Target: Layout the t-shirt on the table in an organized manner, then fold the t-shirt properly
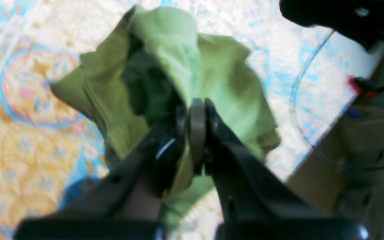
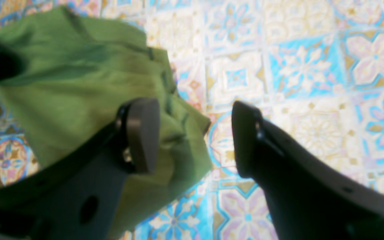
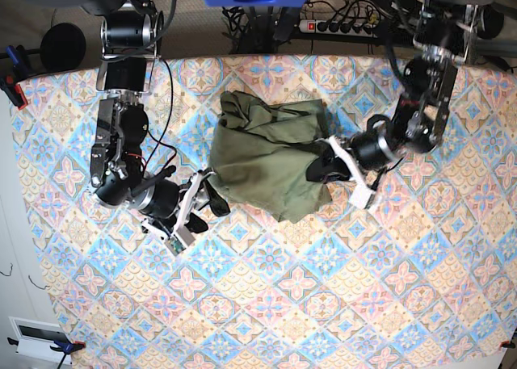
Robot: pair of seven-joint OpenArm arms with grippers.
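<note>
The olive-green t-shirt point(image 3: 271, 155) lies crumpled in a heap on the patterned table point(image 3: 283, 304), toward the back middle. My left gripper point(image 3: 321, 169) is at the heap's right side. In the left wrist view it point(image 1: 197, 111) is shut on a fold of the t-shirt point(image 1: 218, 73), which bunches up around the fingers. My right gripper point(image 3: 212, 198) is at the heap's lower left edge. In the right wrist view it point(image 2: 192, 136) is open, with one finger point(image 2: 143, 133) over the t-shirt point(image 2: 72, 83) and the other above bare table point(image 2: 295, 66); a shirt corner lies between them.
A power strip point(image 3: 343, 26) and cables lie behind the table's back edge. Clamps point(image 3: 12, 86) sit at the left edge. In the left wrist view the table's edge point(image 1: 312, 160) runs diagonally at the right, with a black arm part point(image 1: 338, 16) above it.
</note>
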